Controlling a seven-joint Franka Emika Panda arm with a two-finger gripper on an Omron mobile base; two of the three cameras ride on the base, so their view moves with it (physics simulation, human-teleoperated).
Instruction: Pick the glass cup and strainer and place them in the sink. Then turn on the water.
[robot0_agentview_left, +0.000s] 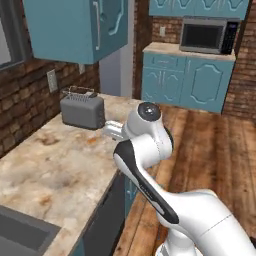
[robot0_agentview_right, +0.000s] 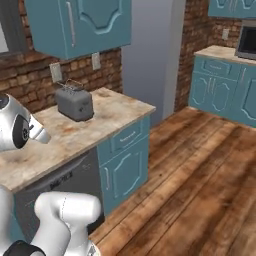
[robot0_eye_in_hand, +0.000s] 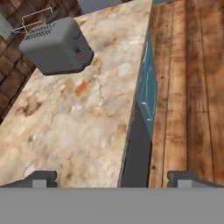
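Gripper (robot0_eye_in_hand: 112, 178): one; fingers spread wide, nothing between them, hovering above the counter edge.
Sink (robot0_agentview_left: 25, 234): one; a dark grey corner shows at the lower left of the left base view, nearest the base, set into the counter (robot0_agentview_left: 60, 170).
Counter: two marbled slabs, one near and one across the room under the microwave (the near one bare between sink and toaster).
Toaster (robot0_agentview_left: 82, 111): one; grey, at the far end by the brick wall.
Glass cup: count zero here; location cannot be told. Judged light, rigid, slippery and fragile; grasp across the wall at mid-height.
Strainer: count zero here; location cannot be told. Judged very light, thin wire; grasp the rim or handle.
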